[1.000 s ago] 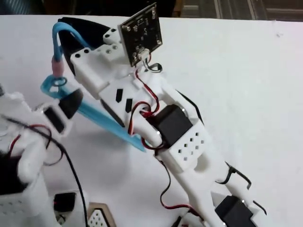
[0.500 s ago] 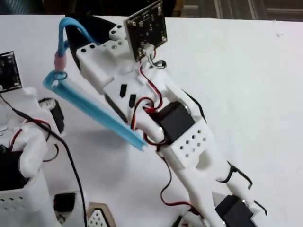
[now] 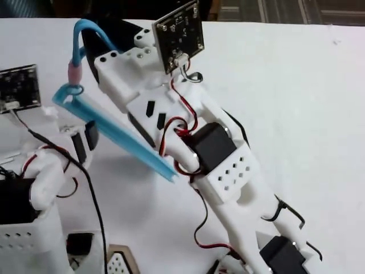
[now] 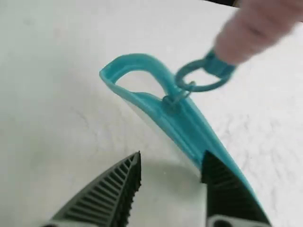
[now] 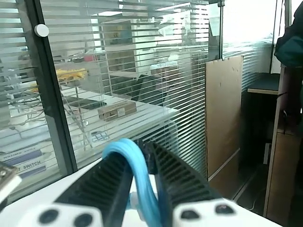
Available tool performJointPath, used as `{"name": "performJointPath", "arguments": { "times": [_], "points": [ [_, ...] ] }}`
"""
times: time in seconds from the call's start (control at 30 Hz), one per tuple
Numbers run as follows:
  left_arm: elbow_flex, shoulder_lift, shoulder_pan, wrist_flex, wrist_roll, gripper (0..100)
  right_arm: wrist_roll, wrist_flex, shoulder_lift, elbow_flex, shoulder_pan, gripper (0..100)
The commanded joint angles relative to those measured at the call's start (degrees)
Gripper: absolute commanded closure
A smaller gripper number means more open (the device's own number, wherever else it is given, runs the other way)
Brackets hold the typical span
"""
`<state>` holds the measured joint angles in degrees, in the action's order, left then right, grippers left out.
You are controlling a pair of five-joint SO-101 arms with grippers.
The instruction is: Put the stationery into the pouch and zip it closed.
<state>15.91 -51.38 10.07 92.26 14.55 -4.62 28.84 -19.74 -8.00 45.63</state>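
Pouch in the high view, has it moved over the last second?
Yes, slightly. The ring end of the pouch has shifted toward the far edge of the table, with the right gripper clamped on its loop; the near end barely moved.

Strap [image 3: 74, 45]: between the right gripper's [image 5: 136, 153] fingers, above the pouch [image 3: 117, 140].
Pouch: hanging from strap, under right arm.
Left gripper [image 4: 171, 161]: just left of pouch.

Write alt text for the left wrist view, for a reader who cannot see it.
A blue pouch runs slantwise over a white table, its zip ring joined to a blurred pink strap end. The left pincer is open in the foreground, one dark ridged finger in front of the pouch's edge, the other clear of it.
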Motion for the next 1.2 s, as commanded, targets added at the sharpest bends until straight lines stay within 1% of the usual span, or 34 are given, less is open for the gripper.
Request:
{"name": "performJointPath", "arguments": {
  "times": [0.0,0.1,0.23,0.4,0.43,0.5,0.57,0.6,0.67,0.8,0.9,1.03,1.17],
  "points": [
    [0.4,0.2,0.9,-1.7,8.7,65,0.5,0.0,-0.9,-2.5,-0.4,98.2],
    [2.5,0.2,0.9,-5.5,11.0,65,0.5,0.0,-0.9,-2.5,-0.3,98.2],
    [4.6,0.3,0.2,-9.7,11.3,68,0.4,0.0,-1.0,-2.6,-0.3,98.2],
    [6.4,0.4,-1.3,-14.9,10.9,78,0.4,0.0,-1.0,-2.6,-0.3,98.2],
    [7.0,0.4,-1.3,-16.3,9.7,80,0.4,0.0,-1.0,-2.6,-0.4,98.2],
    [8.5,0.4,-1.3,-19.0,4.9,87,0.4,0.0,-1.0,-2.6,-0.6,98.2],
    [12.1,0.4,-1.3,-22.8,1.3,96,0.4,0.0,-1.2,-2.6,-0.6,98.2],
    [14.2,0.4,-1.3,-24.4,0.3,98,0.4,0.0,-1.8,-2.6,-0.6,98.2],
    [16.9,0.1,-1.1,-25.5,0.0,97,0.4,0.0,-3.6,-2.6,-0.5,98.2],
    [16.2,-0.2,-0.8,-24.9,-0.4,98,0.5,0.1,-5.9,-2.3,-1.5,98.2],
    [10.0,-0.2,-1.4,-19.8,-0.4,98,0.4,0.0,-5.1,-1.8,-4.7,98.2],
    [0.6,-0.2,-5.5,-11.3,-4.0,98,0.1,-0.5,-2.9,-2.0,-9.4,98.2],
    [-4.9,-0.2,-11.2,-4.9,-7.6,98,0.4,-4.4,0.3,-2.0,-13.6,98.2]
  ]
}}
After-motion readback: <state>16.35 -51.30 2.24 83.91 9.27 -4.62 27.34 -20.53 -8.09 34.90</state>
